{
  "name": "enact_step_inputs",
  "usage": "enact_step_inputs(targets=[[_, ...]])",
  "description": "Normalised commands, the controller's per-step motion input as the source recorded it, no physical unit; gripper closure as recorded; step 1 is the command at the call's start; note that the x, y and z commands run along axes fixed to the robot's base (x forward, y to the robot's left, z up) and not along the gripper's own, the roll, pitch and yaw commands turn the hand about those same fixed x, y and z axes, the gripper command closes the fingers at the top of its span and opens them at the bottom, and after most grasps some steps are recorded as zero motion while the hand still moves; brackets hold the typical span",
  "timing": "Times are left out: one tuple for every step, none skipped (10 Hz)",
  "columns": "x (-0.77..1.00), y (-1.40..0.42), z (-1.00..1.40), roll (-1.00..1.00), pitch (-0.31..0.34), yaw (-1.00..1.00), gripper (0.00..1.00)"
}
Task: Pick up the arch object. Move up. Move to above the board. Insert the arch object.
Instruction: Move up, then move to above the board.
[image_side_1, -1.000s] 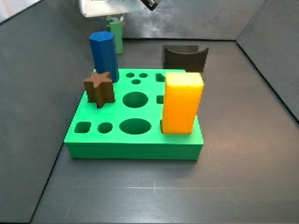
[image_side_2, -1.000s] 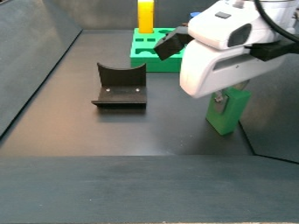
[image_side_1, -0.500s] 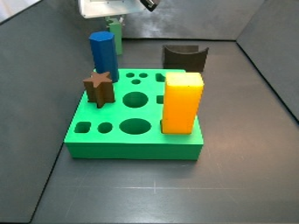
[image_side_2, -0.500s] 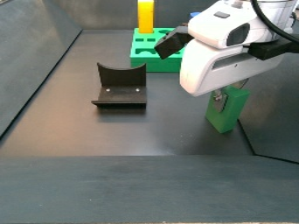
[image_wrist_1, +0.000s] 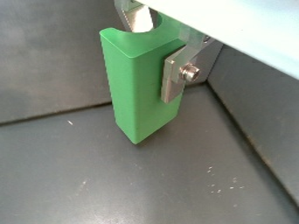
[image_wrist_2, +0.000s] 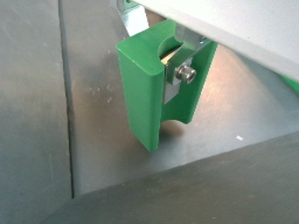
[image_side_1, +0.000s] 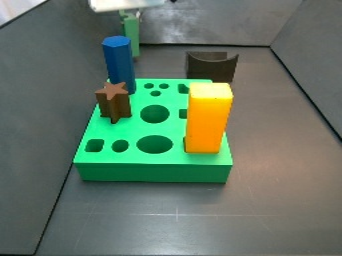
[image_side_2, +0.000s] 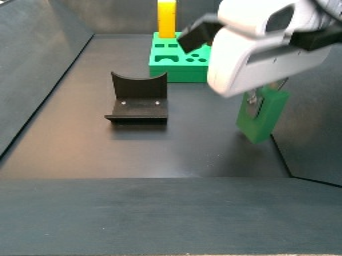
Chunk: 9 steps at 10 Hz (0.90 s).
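The arch object (image_wrist_1: 138, 83) is a narrow medium-green block, upright between my gripper's (image_wrist_1: 156, 48) silver fingers (image_wrist_1: 176, 74). The gripper is shut on it near its top, at the arched cutout, as both wrist views show (image_wrist_2: 152, 92). In a side view the white gripper (image_side_2: 261, 92) holds the arch object (image_side_2: 262, 115) a little above the dark floor, near the side wall. The board (image_side_1: 154, 140), a bright green slab with shaped holes, lies apart from it. In this side view the gripper (image_side_1: 130, 10) is at the top edge, with the arch object (image_side_1: 132, 32) behind the blue prism (image_side_1: 118, 60).
On the board stand an orange block (image_side_1: 209, 117), a brown star (image_side_1: 111, 100) and the blue prism. A dark brown block with a curved cutout (image_side_2: 136, 97) lies on the floor apart from board and gripper. Grey walls (image_side_2: 314, 140) close in the floor.
The gripper has risen with the arch object held in it; the block's lower end now hangs a little higher above the floor. Nothing else moved.
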Motion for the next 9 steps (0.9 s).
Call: enact_step_inputs(targets=[[-0.02, 0.02, 0.48, 0.04, 0.042, -0.04, 1.0], [-0.03, 0.01, 0.34, 0.06, 0.047, -0.03, 1.0], [-0.16, 0.17, 1.0, 0.45, 0.165, 0.0, 1.0], [-0.16, 0.17, 1.0, 0.44, 0.159, 0.03, 1.0], [-0.16, 0.15, 1.0, 0.4, 0.144, 0.04, 1.0], [-0.15, 0.14, 1.0, 0.3, 0.103, 0.04, 1.0], [-0.15, 0.14, 1.0, 0.25, 0.082, 0.04, 1.0], [-0.14, 0.13, 1.0, 0.17, 0.053, 0.03, 1.0], [-0.14, 0.12, 1.0, 0.14, 0.05, 0.03, 1.0]])
